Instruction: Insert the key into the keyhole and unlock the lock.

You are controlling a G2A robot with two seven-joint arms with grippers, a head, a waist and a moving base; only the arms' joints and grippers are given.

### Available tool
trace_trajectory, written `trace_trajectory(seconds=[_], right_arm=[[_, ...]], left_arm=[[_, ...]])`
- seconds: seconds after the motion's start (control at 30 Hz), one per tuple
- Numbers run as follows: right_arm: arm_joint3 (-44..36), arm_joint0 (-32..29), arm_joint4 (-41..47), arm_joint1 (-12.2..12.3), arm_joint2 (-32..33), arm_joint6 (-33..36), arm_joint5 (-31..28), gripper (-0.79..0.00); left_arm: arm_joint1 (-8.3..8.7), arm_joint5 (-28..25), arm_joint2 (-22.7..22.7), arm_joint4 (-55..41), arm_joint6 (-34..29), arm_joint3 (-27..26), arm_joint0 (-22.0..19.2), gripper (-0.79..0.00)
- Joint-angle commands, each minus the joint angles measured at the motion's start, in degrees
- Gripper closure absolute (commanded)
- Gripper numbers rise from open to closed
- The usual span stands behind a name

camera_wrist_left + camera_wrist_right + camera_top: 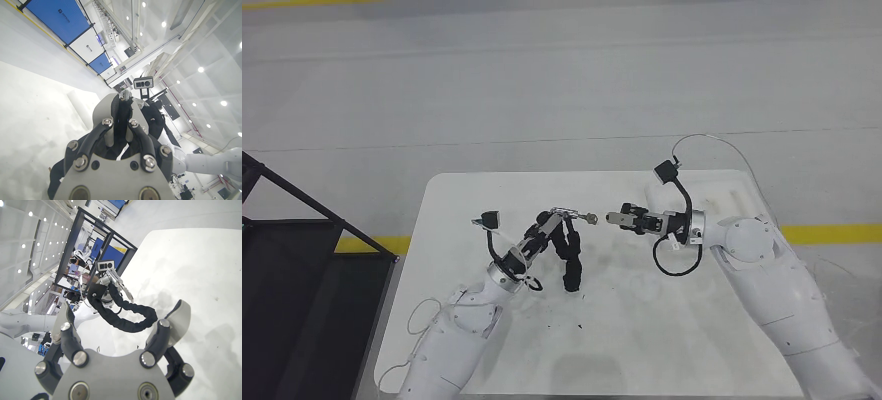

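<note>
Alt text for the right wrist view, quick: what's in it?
The open right gripper faces a black cable lock held up over the white table. A key sticks out of its silver cylinder.

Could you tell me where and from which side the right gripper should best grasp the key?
Grip the key by its flat bow, which sticks out of the lock cylinder toward the open right gripper. Probably approach along its shaft, pads on the flat faces; the left gripper holds the lock.
</note>
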Motion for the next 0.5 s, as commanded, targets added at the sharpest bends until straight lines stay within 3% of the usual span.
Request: trace_trajectory(seconds=[0.0,0.27,0.47], right_arm=[[0.0,0.0,-0.01,0.0,0.0,-0.01,0.0,-0.785],[0.0,0.0,-0.01,0.0,0.0,-0.01,0.0,-0.785],[0.0,0.0,-0.01,0.0,0.0,-0.01,0.0,-0.785]], left_arm=[[-0.01,-4.4,0.14,-2.86,-1.4,1.58,-0.5,0.0],[0.01,-11.89,1.61,-15.55,-8.71,6.82,-2.69,0.0],[0.08,-11.71,2.68,-23.09,-14.99,10.18,-5.1,0.0]])
